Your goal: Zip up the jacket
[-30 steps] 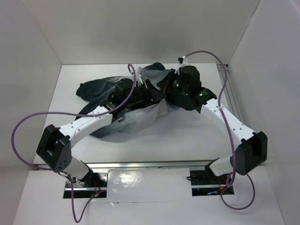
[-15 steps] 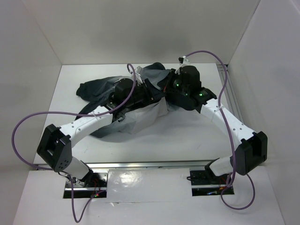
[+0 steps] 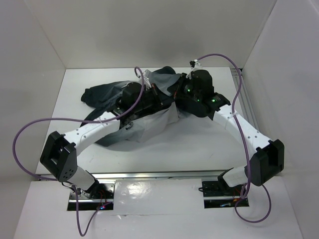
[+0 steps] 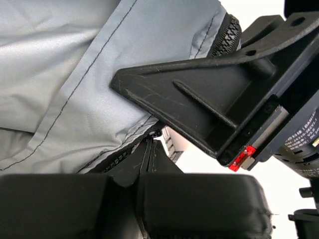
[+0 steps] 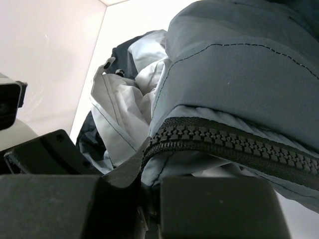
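Note:
The jacket (image 3: 112, 97) lies crumpled at the middle back of the table, dark outside with its light grey lining (image 3: 149, 124) turned up. My left gripper (image 3: 160, 101) reaches in from the left. In the left wrist view it (image 4: 150, 148) is shut on the jacket's zipper edge (image 4: 122, 158) below the grey lining (image 4: 75, 74). My right gripper (image 3: 174, 97) comes in from the right, close against the left one. In the right wrist view it (image 5: 145, 167) is shut on jacket fabric just under the black zipper teeth (image 5: 224, 139). The right gripper's black body (image 4: 209, 94) fills the left wrist view's upper right.
White walls enclose the table on the left (image 3: 30, 99), back and right. A metal rail (image 3: 244, 94) runs along the right side. Purple cables (image 3: 30, 129) loop off both arms. Bare white table (image 3: 199, 144) lies in front of the jacket.
My left wrist has edged slightly toward the back. My left gripper has just closed on the jacket, my right gripper keeps its hold and the jacket lies as before.

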You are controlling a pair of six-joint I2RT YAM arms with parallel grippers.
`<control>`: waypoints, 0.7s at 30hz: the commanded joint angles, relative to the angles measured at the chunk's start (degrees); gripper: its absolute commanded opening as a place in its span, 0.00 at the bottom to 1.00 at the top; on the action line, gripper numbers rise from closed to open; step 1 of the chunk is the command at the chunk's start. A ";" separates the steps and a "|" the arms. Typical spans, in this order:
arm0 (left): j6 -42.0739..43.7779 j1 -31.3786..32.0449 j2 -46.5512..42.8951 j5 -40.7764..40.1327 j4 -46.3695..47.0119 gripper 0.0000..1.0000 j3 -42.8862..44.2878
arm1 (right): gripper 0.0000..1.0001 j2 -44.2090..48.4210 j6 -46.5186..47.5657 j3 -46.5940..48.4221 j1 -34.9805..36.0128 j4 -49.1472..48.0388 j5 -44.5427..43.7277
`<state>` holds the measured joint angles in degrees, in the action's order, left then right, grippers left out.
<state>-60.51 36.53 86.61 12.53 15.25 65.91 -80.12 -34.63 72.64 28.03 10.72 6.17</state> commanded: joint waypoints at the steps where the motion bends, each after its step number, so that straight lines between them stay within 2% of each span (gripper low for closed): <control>1: -0.31 -2.08 1.63 -2.34 -4.50 0.00 3.00 | 0.00 1.54 0.53 2.33 0.71 -3.78 0.33; 5: -0.84 -4.36 0.14 -2.34 -9.43 0.00 3.00 | 0.00 2.07 1.06 2.33 0.71 -3.16 -1.16; 9: 1.10 -5.77 -1.09 -1.64 -19.09 0.00 5.89 | 0.00 2.59 2.20 2.33 0.71 -2.11 -2.66; 13: 3.21 -9.54 -1.62 3.09 -25.86 0.00 6.51 | 0.00 3.65 2.20 2.33 0.71 -2.11 -5.38; 21: 7.86 -14.03 -3.20 7.50 -30.71 0.00 4.14 | 0.00 7.87 3.87 4.95 -3.16 -2.29 -6.97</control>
<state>-56.64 26.02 84.51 23.40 -8.80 70.98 -78.08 -33.71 72.75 27.03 11.40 3.07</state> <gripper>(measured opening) 0.078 0.067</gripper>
